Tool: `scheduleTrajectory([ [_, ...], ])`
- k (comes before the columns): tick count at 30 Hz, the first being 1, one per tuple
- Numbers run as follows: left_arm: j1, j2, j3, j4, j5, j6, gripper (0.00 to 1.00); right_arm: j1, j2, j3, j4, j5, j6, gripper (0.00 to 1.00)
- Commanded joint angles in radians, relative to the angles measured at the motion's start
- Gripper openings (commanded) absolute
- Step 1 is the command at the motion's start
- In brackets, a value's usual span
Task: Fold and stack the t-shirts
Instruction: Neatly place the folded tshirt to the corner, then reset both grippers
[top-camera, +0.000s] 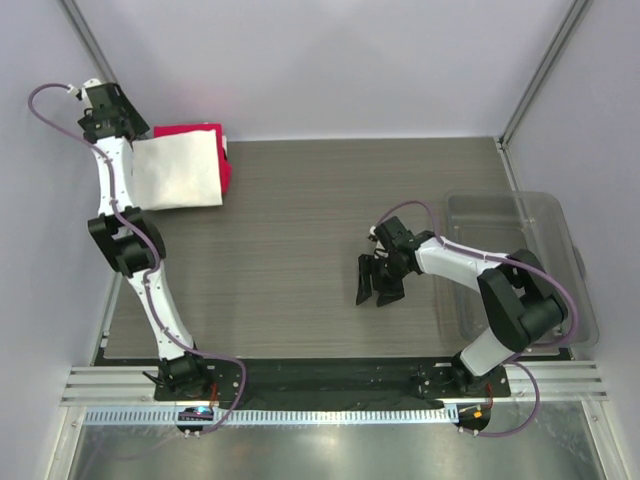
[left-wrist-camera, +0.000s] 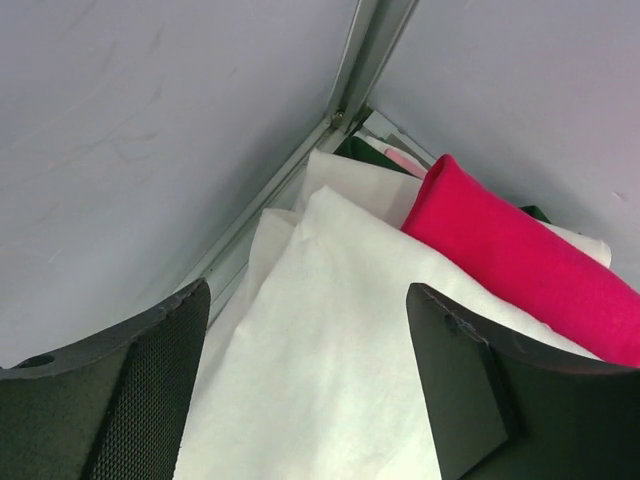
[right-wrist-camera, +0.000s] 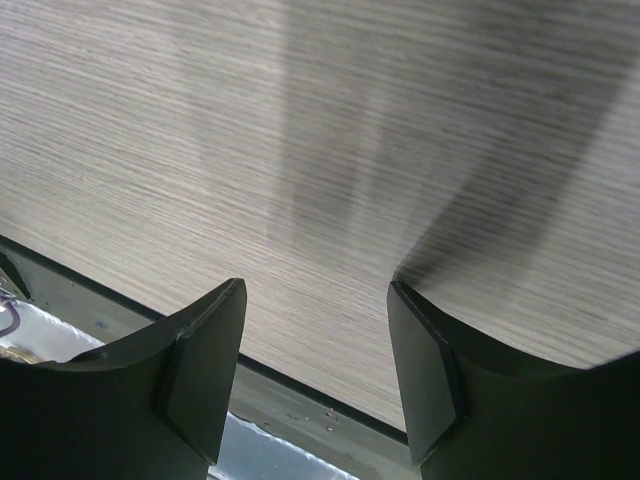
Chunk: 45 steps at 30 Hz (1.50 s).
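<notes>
A folded white t-shirt (top-camera: 178, 172) lies on top of a folded crimson-pink t-shirt (top-camera: 224, 160) at the table's far left corner. In the left wrist view the white t-shirt (left-wrist-camera: 320, 340) fills the space between the fingers, with the crimson-pink t-shirt (left-wrist-camera: 520, 255) to its right and more white cloth under them. My left gripper (top-camera: 112, 118) hovers at the stack's far left corner, open and empty (left-wrist-camera: 308, 300). My right gripper (top-camera: 378, 285) is open and empty over bare table (right-wrist-camera: 315, 290). The Coca-Cola print is not visible.
A clear plastic tub (top-camera: 520, 265) stands at the right edge of the table, behind the right arm. Grey walls and a metal corner post (left-wrist-camera: 350, 85) close in right beside the stack. The table's near edge (right-wrist-camera: 300, 400) lies just under the right gripper.
</notes>
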Motion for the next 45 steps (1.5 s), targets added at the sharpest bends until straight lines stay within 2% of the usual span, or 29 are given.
scheduleTrajectory([
  [1,-0.001,-0.128,-0.051,0.032,-0.036,-0.045,0.81,0.005,-0.061,-0.019,0.010,0.007,-0.005,0.64],
  [3,-0.002,-0.164,-0.111,0.038,-0.007,-0.095,0.82,0.005,-0.086,-0.025,0.010,0.007,-0.003,0.65],
  [5,-0.004,-0.231,-0.240,0.070,0.048,-0.140,0.82,0.005,-0.103,-0.023,0.007,0.007,0.000,0.64],
  [8,-0.007,-0.314,-0.422,0.102,0.043,-0.158,0.82,0.006,-0.118,-0.013,-0.004,0.010,0.000,0.65],
  [11,-0.007,-0.465,-0.594,0.153,0.030,-0.166,0.82,0.011,-0.150,0.001,-0.015,0.013,0.003,0.65],
  [17,-0.007,-0.625,-0.713,0.124,0.008,-0.174,0.82,0.034,-0.241,-0.016,-0.044,0.027,0.023,0.65],
  [20,-0.008,-0.720,-0.802,0.124,0.042,-0.201,0.82,0.046,-0.299,-0.023,-0.067,0.035,0.035,0.65],
  [26,-0.019,-0.969,-1.053,0.118,0.097,-0.224,0.81,0.069,-0.435,-0.052,-0.093,0.050,0.098,0.65],
  [36,-0.021,-1.410,-1.518,0.137,0.134,-0.255,0.82,0.193,-0.564,-0.089,-0.099,0.104,0.204,0.66],
  [39,-0.025,-1.541,-1.681,0.188,0.177,-0.267,0.80,0.243,-0.589,-0.094,-0.099,0.124,0.235,0.66],
  [42,-0.041,-1.632,-1.820,0.239,0.154,-0.257,0.79,0.289,-0.620,-0.100,-0.099,0.136,0.270,0.66],
  [45,-0.047,-1.731,-1.935,0.350,0.195,-0.226,0.82,0.333,-0.655,-0.115,-0.098,0.147,0.290,0.66],
])
